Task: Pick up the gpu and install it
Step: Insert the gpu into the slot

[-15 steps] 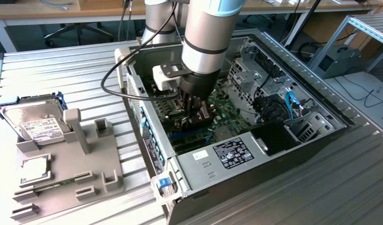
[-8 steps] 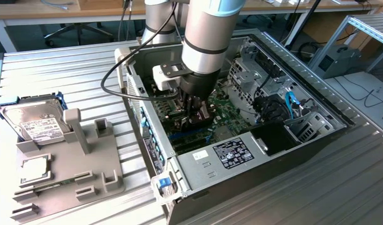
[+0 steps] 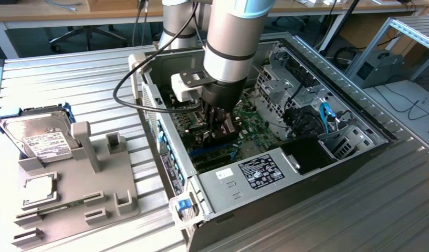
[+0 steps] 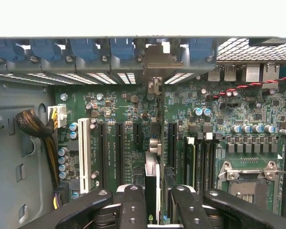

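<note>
- Open grey metal computer case (image 3: 354, 157), lying on its side on the ribbed metal surface (image 3: 74, 89); green motherboard (image 4: 133, 114) exposed inside, with long black expansion slots (image 4: 119, 152).
- Grey plastic parts holder (image 3: 81, 194), at nine o'clock of the case in the exterior view, well apart; carries a silver hard drive with white label (image 3: 39, 136).
- Black two-fingered gripper (image 4: 157, 200), down inside the case over the motherboard; fingers partly closed on the gpu.
- Thin flat black expansion card, the gpu (image 4: 154, 176), held edge-on between the fingers, above the slots, its pale bracket end toward the case's rear wall at twelve o'clock in the wrist view. Judged light, stiff, fragile at components and edge contacts; best held by its flat faces near the top edge.
- Hidden: the card's lower edge and contacts; whether it touches a slot cannot be told.
</note>
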Robot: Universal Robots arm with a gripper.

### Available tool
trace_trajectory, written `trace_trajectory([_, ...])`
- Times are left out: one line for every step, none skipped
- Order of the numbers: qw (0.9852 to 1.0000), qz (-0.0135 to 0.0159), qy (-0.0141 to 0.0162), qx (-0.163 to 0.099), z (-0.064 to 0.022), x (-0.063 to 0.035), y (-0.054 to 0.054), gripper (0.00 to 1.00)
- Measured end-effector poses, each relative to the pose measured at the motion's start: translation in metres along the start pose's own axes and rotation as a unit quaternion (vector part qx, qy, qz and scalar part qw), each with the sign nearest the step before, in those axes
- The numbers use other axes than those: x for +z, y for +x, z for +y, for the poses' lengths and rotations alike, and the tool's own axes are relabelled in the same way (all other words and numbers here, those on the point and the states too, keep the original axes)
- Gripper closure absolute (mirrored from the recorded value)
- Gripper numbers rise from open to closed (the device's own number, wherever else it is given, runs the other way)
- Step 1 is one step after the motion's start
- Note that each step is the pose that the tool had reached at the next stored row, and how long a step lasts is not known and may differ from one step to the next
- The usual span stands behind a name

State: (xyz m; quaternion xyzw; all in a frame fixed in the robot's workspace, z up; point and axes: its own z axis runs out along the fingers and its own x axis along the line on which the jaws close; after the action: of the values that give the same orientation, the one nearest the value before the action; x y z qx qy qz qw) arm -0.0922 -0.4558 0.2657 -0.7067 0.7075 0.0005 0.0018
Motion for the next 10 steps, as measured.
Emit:
trace_trajectory([1.0, 0.0, 0.0, 0.0, 0.0, 0.0004, 0.0, 0.74])
trace_trajectory([1.0, 0.0, 0.0, 0.0, 0.0, 0.0011, -0.0001, 0.74])
trace_trajectory([1.0, 0.0, 0.0, 0.0, 0.0, 0.0019, -0.0001, 0.74])
trace_trajectory([1.0, -0.0001, 0.0, 0.0, 0.0, 0.0029, -0.0001, 0.74])
trace_trajectory([1.0, 0.0, 0.0, 0.0, 0.0, 0.0037, 0.0, 0.74])
trace_trajectory([1.0, 0.0, 0.0, 0.0, 0.0, 0.0044, -0.0001, 0.74])
trace_trajectory([1.0, 0.0001, 0.0, 0.0, 0.0, 0.0047, 0.0, 0.74])
trace_trajectory([1.0, 0.0002, -0.0001, 0.0, 0.0, 0.0049, 0.0, 0.74])
trace_trajectory([1.0, 0.0002, -0.0001, 0.0, 0.0001, 0.005, 0.0, 0.74])
trace_trajectory([1.0, 0.0002, -0.0001, 0.0, 0.0, 0.0052, 0.0, 0.74])
